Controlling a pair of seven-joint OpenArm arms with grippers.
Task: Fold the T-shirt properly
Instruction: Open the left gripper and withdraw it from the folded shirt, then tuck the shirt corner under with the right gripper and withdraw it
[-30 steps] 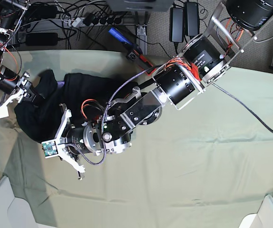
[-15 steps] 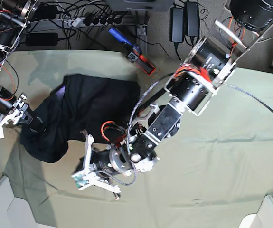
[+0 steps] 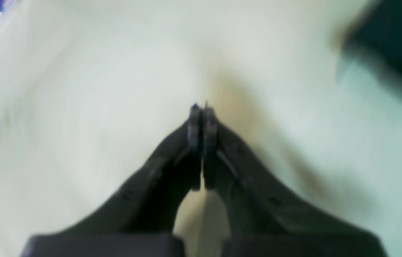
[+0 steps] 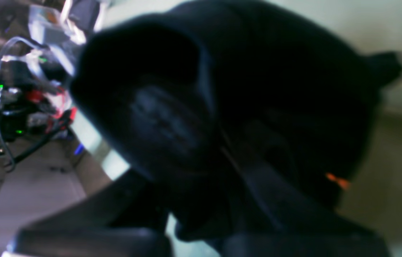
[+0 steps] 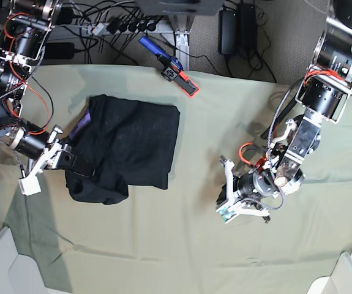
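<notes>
1. My left gripper (image 3: 201,107) has come off the T-shirt (image 5: 130,144) and now hangs over bare green table cloth (image 5: 224,257), well apart from the garment; jaws pressed together, nothing between them.
2. My right gripper (image 5: 71,160) is clamped on black cloth at the shirt's near-left edge.
3. The T-shirt's flat body has stayed put in the left half of the table, with one lump hanging off its lower left.
4. Judgement: one fold is laid; that lump is the part my right gripper is folding across to the right.
</notes>
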